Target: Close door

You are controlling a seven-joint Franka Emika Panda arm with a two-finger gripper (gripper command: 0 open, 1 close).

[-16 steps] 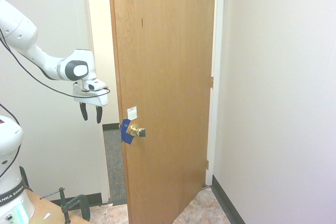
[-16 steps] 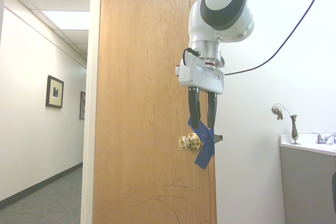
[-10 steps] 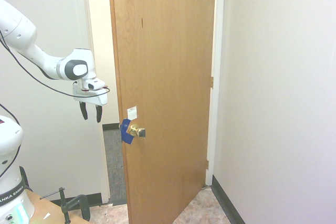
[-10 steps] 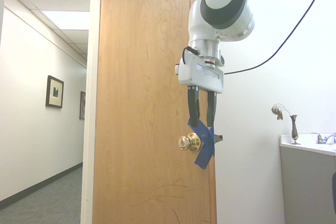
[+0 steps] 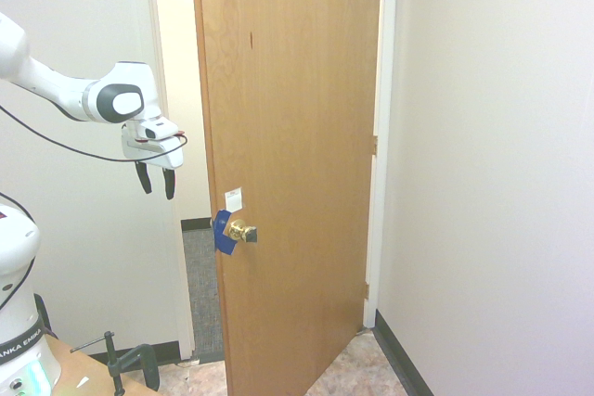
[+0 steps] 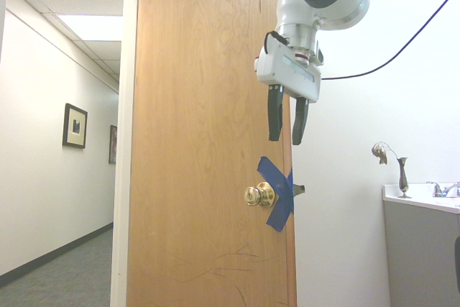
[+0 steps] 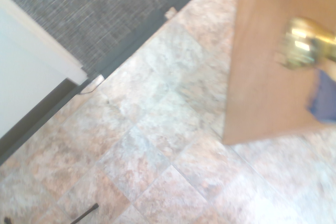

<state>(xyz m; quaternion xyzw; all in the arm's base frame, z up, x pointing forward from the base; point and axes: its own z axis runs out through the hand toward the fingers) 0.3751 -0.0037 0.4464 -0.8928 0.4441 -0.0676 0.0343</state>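
The orange-brown wood-grain door (image 5: 288, 136) stands partly open, hinged at the right in the first exterior view. Its brass knob (image 5: 241, 230) sits over a blue tape patch (image 5: 222, 232), with a small white sticker (image 5: 233, 199) just above. My gripper (image 5: 156, 183) hangs open and empty to the left of the door's free edge, above knob height and apart from the door. In the second exterior view my gripper (image 6: 284, 121) points down above the knob (image 6: 259, 195) and tape (image 6: 277, 198). The wrist view looks down on the blurred knob (image 7: 307, 43) and the door's face (image 7: 265, 87).
A white door frame (image 5: 160, 118) stands behind the gripper, with a hallway of grey carpet (image 5: 200, 280) beyond the opening. Tiled floor (image 7: 157, 145) lies below. A beige wall (image 5: 492, 173) closes the right side. A counter with a small vase (image 6: 401, 175) is at the right.
My gripper has risen and drawn back from the knob, away from the door's edge. The door has not moved.
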